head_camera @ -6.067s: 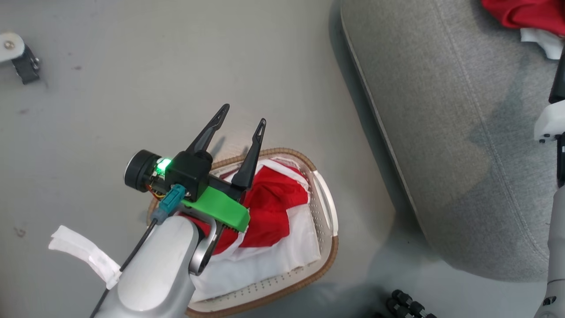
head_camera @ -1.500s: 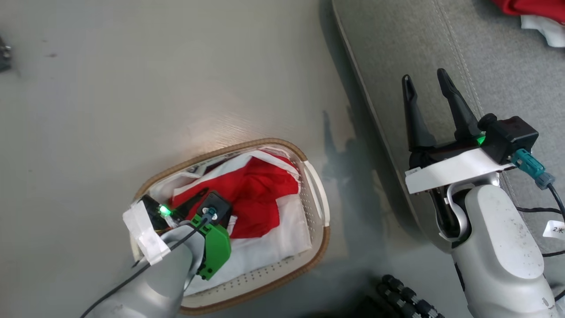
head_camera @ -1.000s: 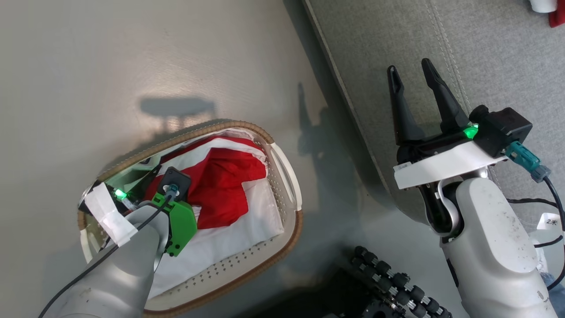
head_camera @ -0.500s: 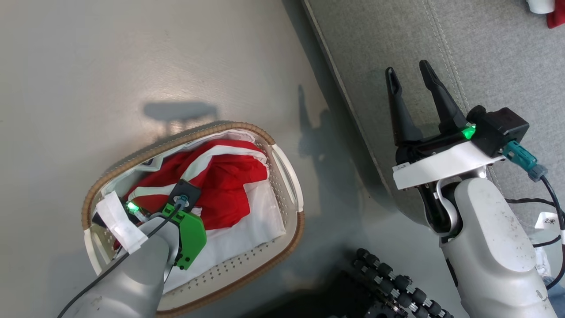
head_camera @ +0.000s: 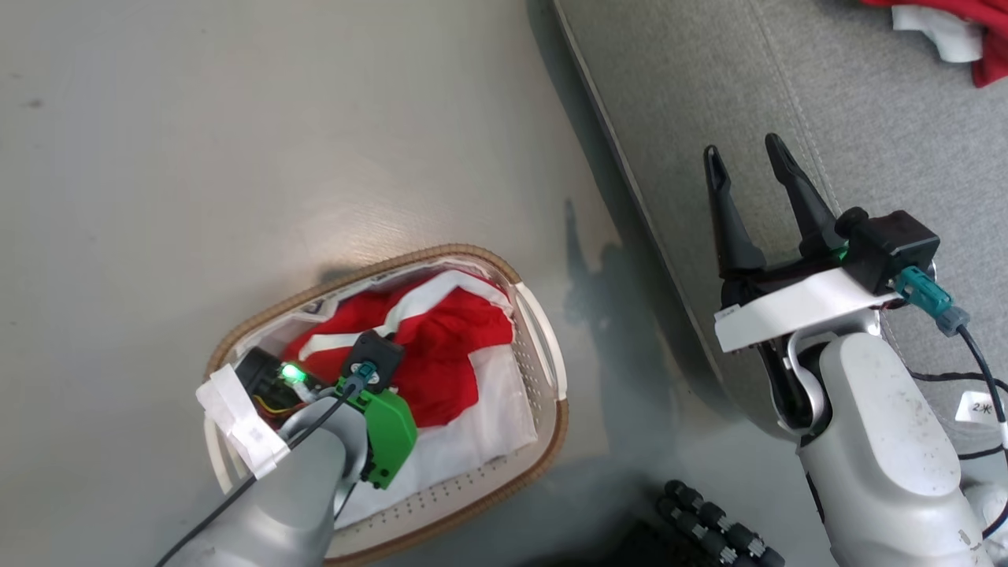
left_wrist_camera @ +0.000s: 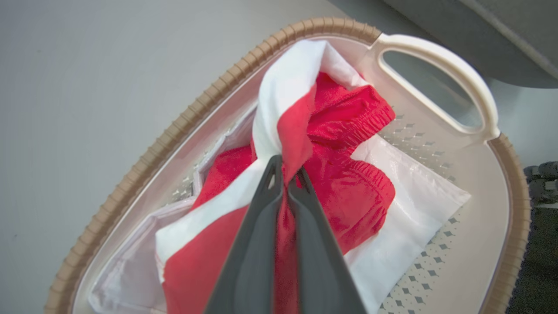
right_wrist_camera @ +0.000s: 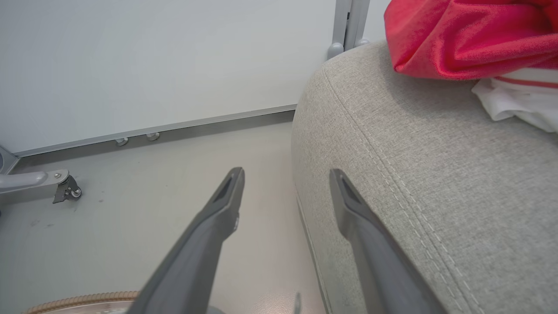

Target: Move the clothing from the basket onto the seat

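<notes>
Grey floor (head_camera: 236, 118) fills the head view from 9 to 12 o'clock, with the basket (left_wrist_camera: 209, 101) at 7 o'clock and the seat (head_camera: 787, 94) from 12 to 4 o'clock.

**Change over the last second.** My left tool (left_wrist_camera: 285, 170) stood wide inside the basket and has now closed. The left wrist view shows its two fingers pressed together on a fold of the clothing (left_wrist_camera: 348, 192), with red cloth and a white stripe pinched between the tips. The garment lay flatter a second ago. It is now gathered into a ridge running up to the tips, and the rest of it lies on the white lining (left_wrist_camera: 414, 200) inside the basket.

**Unchanged.** My right tool (head_camera: 742, 157) stays wide and empty over the seat's near edge at 3 o'clock. A second garment (head_camera: 984, 55) already lies on the seat at 2 o'clock.

**Meaning for the task.** The grasp appears made, so the picking step looks finished. Lifting and carrying toward 2 o'clock are not yet done. Only a fold is held, so the trailing cloth may drag on the rim or slip free.
</notes>
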Tool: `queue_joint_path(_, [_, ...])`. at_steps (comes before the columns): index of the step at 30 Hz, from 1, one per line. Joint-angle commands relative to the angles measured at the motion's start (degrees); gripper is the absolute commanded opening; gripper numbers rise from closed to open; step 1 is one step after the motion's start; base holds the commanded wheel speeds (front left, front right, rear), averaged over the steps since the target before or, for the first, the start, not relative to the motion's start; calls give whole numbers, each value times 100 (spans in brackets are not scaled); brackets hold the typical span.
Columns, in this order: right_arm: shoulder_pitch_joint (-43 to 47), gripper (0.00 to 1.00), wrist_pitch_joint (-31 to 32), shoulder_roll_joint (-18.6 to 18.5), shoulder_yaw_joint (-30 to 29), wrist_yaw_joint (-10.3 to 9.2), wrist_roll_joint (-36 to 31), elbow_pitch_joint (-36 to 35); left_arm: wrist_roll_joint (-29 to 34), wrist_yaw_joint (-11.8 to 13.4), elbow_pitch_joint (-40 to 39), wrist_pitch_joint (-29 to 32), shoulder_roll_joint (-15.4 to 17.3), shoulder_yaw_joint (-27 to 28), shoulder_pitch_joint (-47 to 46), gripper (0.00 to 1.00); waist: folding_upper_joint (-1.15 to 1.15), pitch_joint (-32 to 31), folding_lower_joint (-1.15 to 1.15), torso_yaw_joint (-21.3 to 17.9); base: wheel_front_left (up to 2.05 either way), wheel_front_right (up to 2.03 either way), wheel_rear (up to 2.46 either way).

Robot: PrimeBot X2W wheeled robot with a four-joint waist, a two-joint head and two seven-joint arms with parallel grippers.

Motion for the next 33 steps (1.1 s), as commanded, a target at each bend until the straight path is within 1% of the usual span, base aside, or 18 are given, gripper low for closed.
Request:
queue_joint_path(1, [116,100,-13,-18,-28,-6,-52,38,-46,-36,-201,-45,-1,20,138,0,0,-402,0,226,0,0,0])
queue_joint_path(10, [524,100,-13,-20,-241,-6,-399,267,-255,-133,-1781,-35,263,112,823,0,0,-1513,0,596,0,0,0])
queue_joint_path(16, [808,100,-13,-21,-305,-6,-628,371,-197,-142,-2463,-36,500,21,936,0,0,-2200,0,777,0,0,0])
queue_joint_path(23, [1102,100,-13,-19,-281,-6,-780,478,-196,-171,-3287,263,881,-77,563,0,0,-2885,0,918,0,0,0])
queue_joint_path(27, [1190,100,-13,-20,-164,-6,-803,542,-272,-168,-3727,560,1154,33,261,0,0,-3156,0,931,0,0,0])
queue_joint_path(33, [1181,100,-13,-20,1,-6,-862,592,-329,-173,-4199,910,1463,217,-325,0,0,-3412,0,887,0,0,0])
